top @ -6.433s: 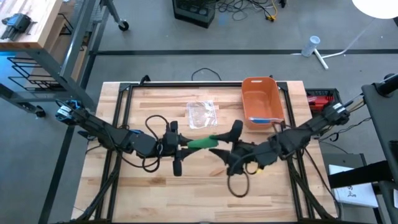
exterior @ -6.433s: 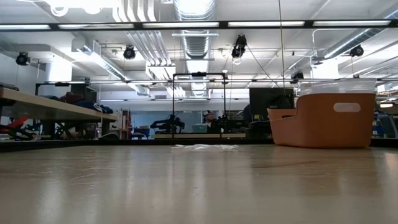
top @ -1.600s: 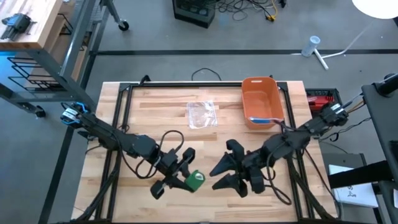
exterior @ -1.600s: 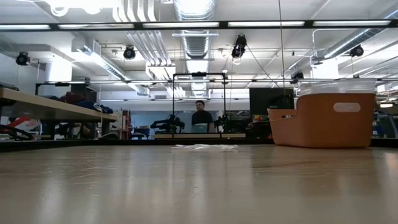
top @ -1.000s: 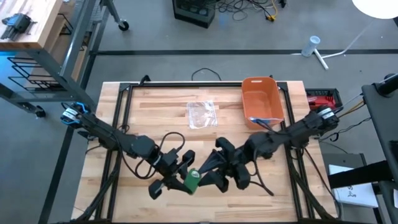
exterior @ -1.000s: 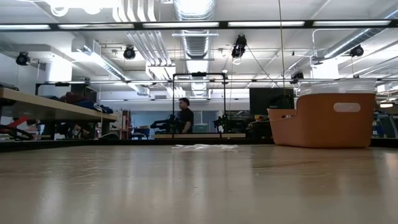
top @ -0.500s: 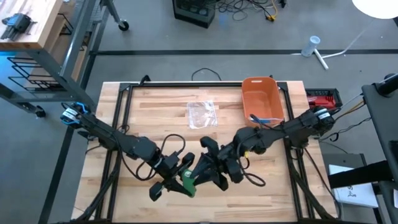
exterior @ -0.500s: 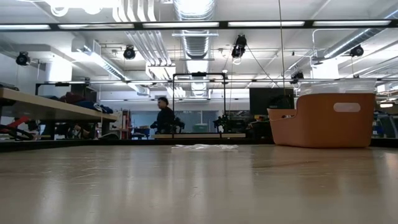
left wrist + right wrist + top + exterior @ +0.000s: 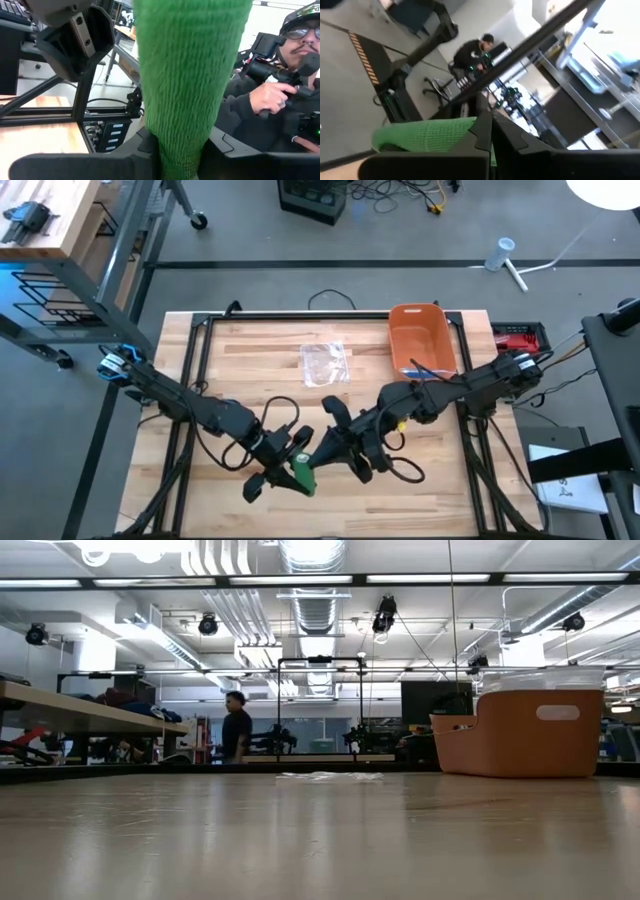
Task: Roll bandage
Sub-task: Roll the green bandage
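Hidden, cropped and unreadable parts of the scene

In the left wrist view the green bandage [image 9: 187, 75] runs off the top edge and its lower end sinks behind the left gripper [image 9: 180, 155], so its length cannot be told; a person [image 9: 280, 90] behind it is cut by the right edge. In the high view the bandage [image 9: 302, 473] is a small patch, mostly covered where the two grippers meet, and the right gripper [image 9: 325, 450] tips are too small to separate. The low view shows neither arm nor bandage; a distant person [image 9: 236, 728] there is too small to make out.
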Tool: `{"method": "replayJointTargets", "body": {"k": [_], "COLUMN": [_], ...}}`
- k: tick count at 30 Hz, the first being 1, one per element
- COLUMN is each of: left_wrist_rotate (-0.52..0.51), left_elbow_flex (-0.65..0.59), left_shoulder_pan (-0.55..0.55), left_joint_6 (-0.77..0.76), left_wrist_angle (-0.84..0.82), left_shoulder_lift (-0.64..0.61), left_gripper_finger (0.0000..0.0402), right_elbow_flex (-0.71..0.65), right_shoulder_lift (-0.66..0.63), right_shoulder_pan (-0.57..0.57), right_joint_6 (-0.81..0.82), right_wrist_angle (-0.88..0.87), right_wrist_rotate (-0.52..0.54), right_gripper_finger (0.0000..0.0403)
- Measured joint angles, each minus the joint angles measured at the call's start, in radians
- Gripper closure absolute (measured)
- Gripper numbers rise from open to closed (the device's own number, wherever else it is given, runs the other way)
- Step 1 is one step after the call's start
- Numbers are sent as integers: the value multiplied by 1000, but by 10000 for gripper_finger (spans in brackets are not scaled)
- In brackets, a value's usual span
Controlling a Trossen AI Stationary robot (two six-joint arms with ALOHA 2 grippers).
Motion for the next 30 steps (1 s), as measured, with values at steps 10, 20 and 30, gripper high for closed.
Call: {"method": "replayJointTargets", "body": {"k": [10, 20, 30], "left_wrist_rotate": [21, 20, 19], "left_elbow_flex": [0, 0, 0], "left_shoulder_pan": [-2, -1, 1], "left_joint_6": [5, 9, 1], "left_wrist_angle": [-6, -7, -68], "left_shoulder_lift": [-5, -8, -9], "left_gripper_finger": [327, 327, 327], "right_elbow_flex": [-1, -1, 16], "right_shoulder_lift": [-53, -40, 34], "right_shoulder_pan": [18, 39, 21], "right_joint_6": [-46, 23, 164], "right_wrist_angle": [-83, -63, -60], "right_wrist_rotate": [52, 46, 56], "right_gripper_finger": [374, 223, 143]}}
